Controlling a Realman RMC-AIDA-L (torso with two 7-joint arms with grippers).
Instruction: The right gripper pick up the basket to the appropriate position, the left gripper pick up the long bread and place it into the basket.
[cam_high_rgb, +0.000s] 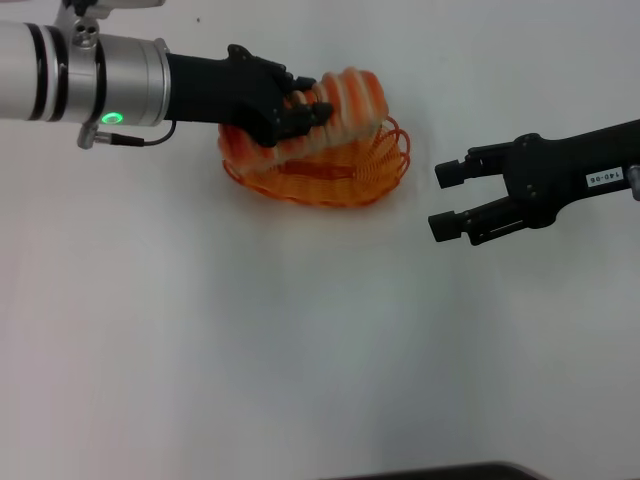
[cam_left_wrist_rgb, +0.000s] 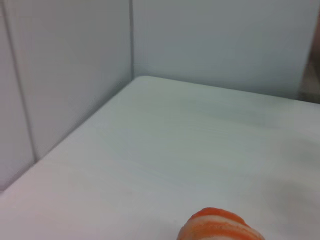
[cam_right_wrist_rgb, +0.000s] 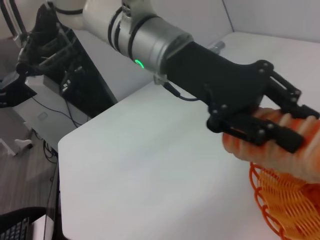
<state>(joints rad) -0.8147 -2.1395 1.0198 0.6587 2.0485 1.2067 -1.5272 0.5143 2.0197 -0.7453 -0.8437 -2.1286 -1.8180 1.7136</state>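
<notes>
We take the basket (cam_high_rgb: 330, 172) on the white table (cam_high_rgb: 300, 340) as our landmark. Reaching in from the basket's left, our left gripper (cam_high_rgb: 305, 108) is clamped around the long bread (cam_high_rgb: 345, 100), which it holds tilted just above the basket's far rim, partly over its bowl. Well to the right of the basket, apart from it, our right gripper (cam_high_rgb: 448, 200) hovers over the table with its fingers spread wide and nothing between them.
</notes>
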